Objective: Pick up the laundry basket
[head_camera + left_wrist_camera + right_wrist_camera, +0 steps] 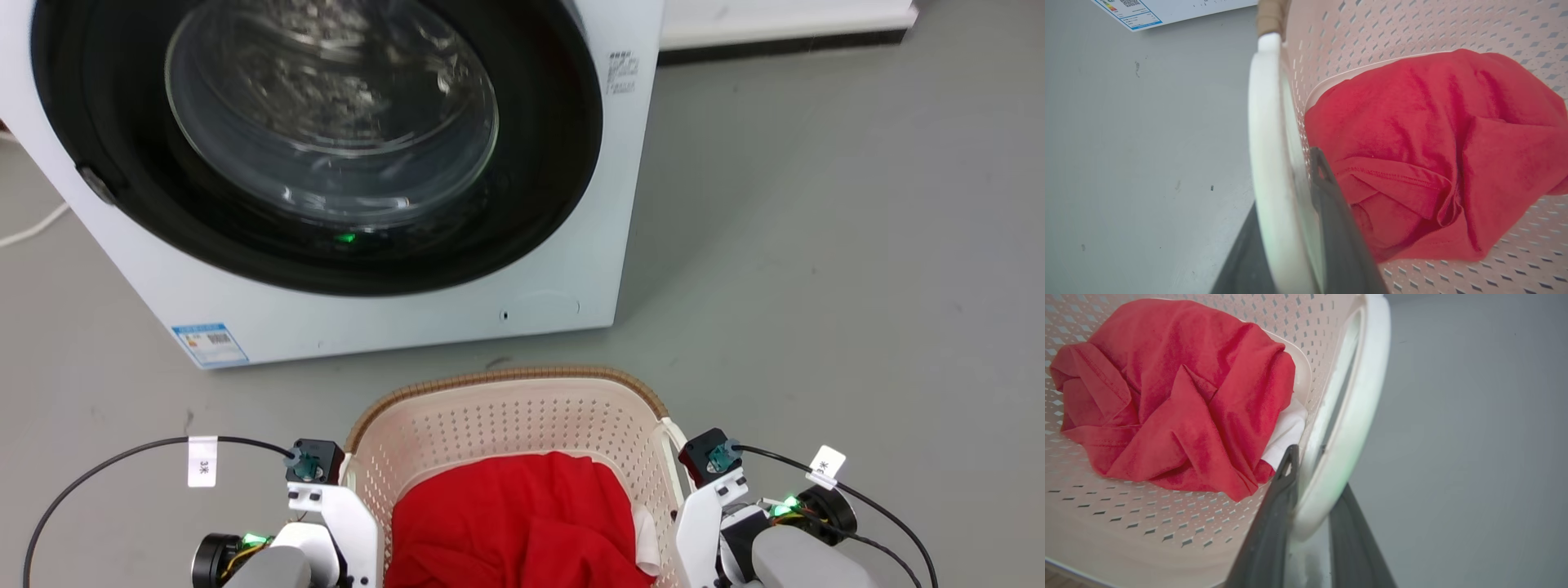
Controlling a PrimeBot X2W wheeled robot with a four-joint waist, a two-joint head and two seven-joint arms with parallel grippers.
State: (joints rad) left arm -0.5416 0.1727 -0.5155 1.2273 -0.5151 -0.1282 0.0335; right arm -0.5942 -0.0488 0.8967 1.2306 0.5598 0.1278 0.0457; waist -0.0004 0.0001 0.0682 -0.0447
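- The left gripper (1286, 183) is clamping its two dark fingers on either side of the white side handle (1267, 122) of a cream perforated plastic laundry basket (506, 425) with a brown woven-look rim.
- The right gripper (1318, 473) is gripping the opposite white handle (1359, 396) likewise.
- A crumpled red garment (514, 523) is lying inside the basket, over a white cloth (1286, 433).
- Just beyond the basket, a white front-loading washing machine (408, 318) is standing on the grey floor (816, 286).
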